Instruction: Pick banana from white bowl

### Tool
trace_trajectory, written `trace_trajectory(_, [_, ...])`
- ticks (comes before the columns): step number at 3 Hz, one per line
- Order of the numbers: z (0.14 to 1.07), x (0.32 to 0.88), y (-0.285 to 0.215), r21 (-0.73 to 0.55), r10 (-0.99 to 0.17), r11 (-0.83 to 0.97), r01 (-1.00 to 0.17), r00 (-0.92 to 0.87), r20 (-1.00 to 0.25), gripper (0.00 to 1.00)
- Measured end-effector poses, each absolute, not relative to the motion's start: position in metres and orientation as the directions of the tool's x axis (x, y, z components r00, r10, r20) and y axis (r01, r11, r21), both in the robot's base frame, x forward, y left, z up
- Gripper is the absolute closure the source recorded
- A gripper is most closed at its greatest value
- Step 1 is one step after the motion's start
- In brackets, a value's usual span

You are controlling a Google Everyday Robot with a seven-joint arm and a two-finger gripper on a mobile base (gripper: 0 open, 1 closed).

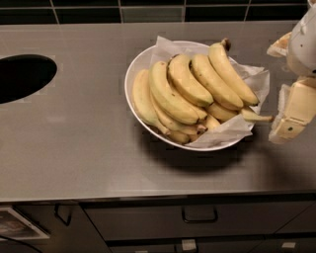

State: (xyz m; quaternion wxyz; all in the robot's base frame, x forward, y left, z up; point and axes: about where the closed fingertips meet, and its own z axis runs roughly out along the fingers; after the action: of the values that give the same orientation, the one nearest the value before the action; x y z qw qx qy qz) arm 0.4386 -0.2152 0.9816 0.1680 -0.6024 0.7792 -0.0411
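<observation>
Brushed grey metal counter (74, 143), matt with a soft sheen. Smooth, glossy white bowl (134, 66), probably ceramic, lined with crinkled white paper (254, 79). The banana (232, 74) has smooth, waxy pale-yellow peel. At the right edge, just beside the bowl, the gripper (283, 129) looks like matt cream plastic. Dark glossy tiles (148, 12) behind.

Steel counter (74, 148), dark tiled wall (148, 12)

A: Any writing to read?

B: None legible. The small white tags (188, 244) on the dark grey drawer fronts (148, 222) are blurred. The cream-coloured jaws sit at the right edge, beside the wide round white bowl (132, 69).
</observation>
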Motion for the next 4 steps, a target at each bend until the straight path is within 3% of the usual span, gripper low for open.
trace_trajectory(2, [0.985, 0.447, -0.210, -0.284, -0.954, 0.254, -0.924, -0.191, -0.230, 0.00])
trace_trajectory(4, [1.004, 0.496, -0.197, -0.234, -0.934, 0.259, -0.937, -0.181, -0.309, 0.00])
